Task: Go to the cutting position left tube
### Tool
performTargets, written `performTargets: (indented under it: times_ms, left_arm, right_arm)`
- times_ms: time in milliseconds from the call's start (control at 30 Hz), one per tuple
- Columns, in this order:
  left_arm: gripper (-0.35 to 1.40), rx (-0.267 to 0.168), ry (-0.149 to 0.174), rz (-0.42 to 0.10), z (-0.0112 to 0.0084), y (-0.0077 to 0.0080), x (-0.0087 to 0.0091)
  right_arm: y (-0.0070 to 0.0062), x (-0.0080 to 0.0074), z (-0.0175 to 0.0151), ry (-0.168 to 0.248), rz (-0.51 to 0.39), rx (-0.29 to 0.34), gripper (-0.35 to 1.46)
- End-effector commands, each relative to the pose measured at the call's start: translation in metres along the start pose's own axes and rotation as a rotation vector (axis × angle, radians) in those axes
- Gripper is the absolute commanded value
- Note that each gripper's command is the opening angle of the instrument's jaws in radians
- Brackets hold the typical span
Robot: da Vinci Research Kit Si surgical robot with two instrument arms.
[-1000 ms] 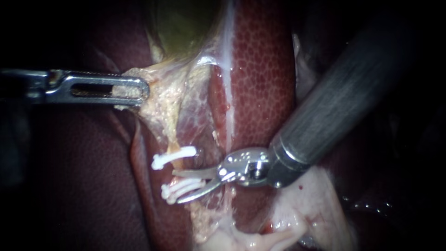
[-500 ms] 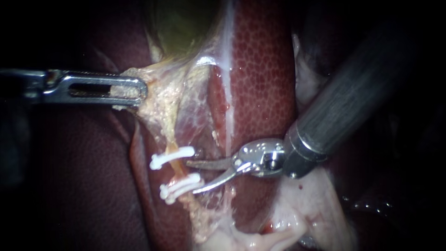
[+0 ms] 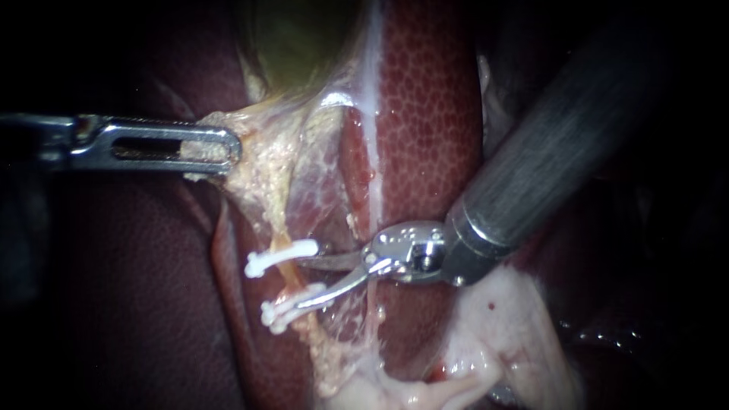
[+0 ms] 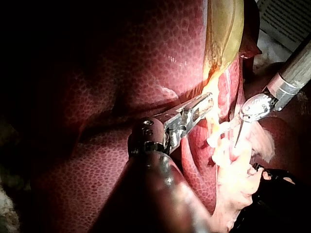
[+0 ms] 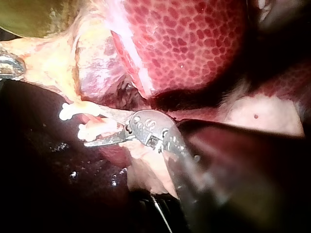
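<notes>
A thin orange tube (image 3: 288, 278) runs down from the gallbladder (image 3: 296, 45), with one white clip (image 3: 282, 257) above and a pair of white clips (image 3: 288, 310) below. My right instrument (image 3: 298, 282) comes in from the upper right, its two blades open. The upper blade points into the gap between the upper clip and the lower pair, its tip just right of the tube; the lower blade lies over the lower pair. My left instrument (image 3: 194, 144) is shut on the pale tissue at the gallbladder's lower edge and holds it out to the left. In the right wrist view the blades (image 5: 104, 141) lie beside the clips (image 5: 87, 130).
The mottled red liver (image 3: 425, 114) lies behind and to the right of the tube. Pale fatty tissue (image 3: 493, 342) sits under the right instrument's shaft. Dark liver surface (image 3: 137, 304) fills the lower left.
The right instrument drew back to the right, then came forward again; its open blades now sit slightly higher, the upper one by the gap and the lower one over the lower clips. The left instrument has kept its hold.
</notes>
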Motion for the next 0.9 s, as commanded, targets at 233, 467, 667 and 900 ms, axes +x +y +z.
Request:
performTargets:
  times_ms: [233, 467, 667, 900]
  left_arm:
    - [-0.35, -0.001, -0.001, 0.0, 0.0001, 0.0, 0.0001]
    - [-0.35, -0.002, -0.001, 0.0, 0.0003, 0.0, 0.0001]
    - [-0.35, -0.003, -0.002, 0.0, 0.0005, 0.0, 0.0002]
    - [-0.35, -0.005, -0.004, 0.001, 0.0009, -0.0001, 0.0003]
  right_arm:
    - [-0.0002, -0.0001, 0.0007, -0.006, -0.003, 0.022, 0.96]
    - [-0.0007, -0.0003, 0.0025, -0.014, -0.021, 0.061, 0.91]
    - [-0.0005, -0.0002, 0.0037, -0.021, -0.036, 0.085, 0.79]
    - [0.0, 0.0003, 0.0047, -0.011, -0.041, 0.083, 0.68]
